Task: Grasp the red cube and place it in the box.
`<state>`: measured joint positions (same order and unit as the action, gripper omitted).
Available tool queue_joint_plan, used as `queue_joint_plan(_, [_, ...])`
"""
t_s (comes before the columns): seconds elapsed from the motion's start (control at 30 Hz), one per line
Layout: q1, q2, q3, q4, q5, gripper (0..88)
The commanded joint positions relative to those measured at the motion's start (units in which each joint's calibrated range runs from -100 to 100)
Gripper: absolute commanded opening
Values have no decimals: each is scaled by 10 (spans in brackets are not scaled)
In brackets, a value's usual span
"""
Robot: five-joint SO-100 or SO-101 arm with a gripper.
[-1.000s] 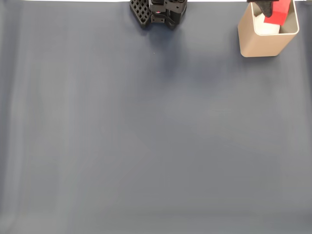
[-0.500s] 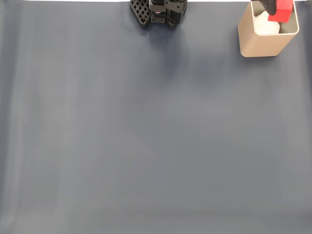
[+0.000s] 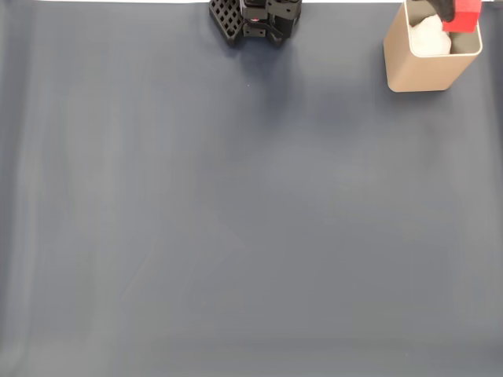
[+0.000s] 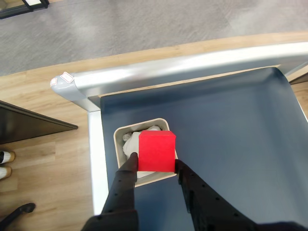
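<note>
In the wrist view the red cube (image 4: 157,151) is pinched between my gripper's (image 4: 156,162) two black fingers and hangs right above the open top of the beige box (image 4: 118,143). The cube covers much of the box's right half. In the fixed view the box (image 3: 428,69) stands at the top right of the dark blue mat, with the cube (image 3: 462,17) over its far right rim and the gripper (image 3: 449,9) cut off by the top edge. The cube is clear of the box's walls, as far as I can see.
Something white and crumpled (image 4: 132,143) lies inside the box. The arm's black base (image 3: 256,19) sits at the top middle of the mat. A metal rail (image 4: 192,65) edges the table just beyond the box, with wooden floor (image 4: 43,159) past it.
The gripper and cube have shifted up and slightly right in the fixed view, toward the top edge. More of the box's white contents shows now.
</note>
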<state>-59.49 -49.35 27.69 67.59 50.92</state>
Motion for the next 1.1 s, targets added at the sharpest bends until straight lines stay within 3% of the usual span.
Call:
queue_joint_plan(0.0, [-10,-12,-7,-12,5,109])
queue_joint_plan(0.47, [-15,-5,-3,-6,16,236])
queue_joint_plan(0.67, [-12,-5,-4,-6,9,369])
queue_joint_plan(0.87, [-12,-9,-2,-25,12,448])
queue_joint_plan(1.07, [-14,-11,4,-46,14,477])
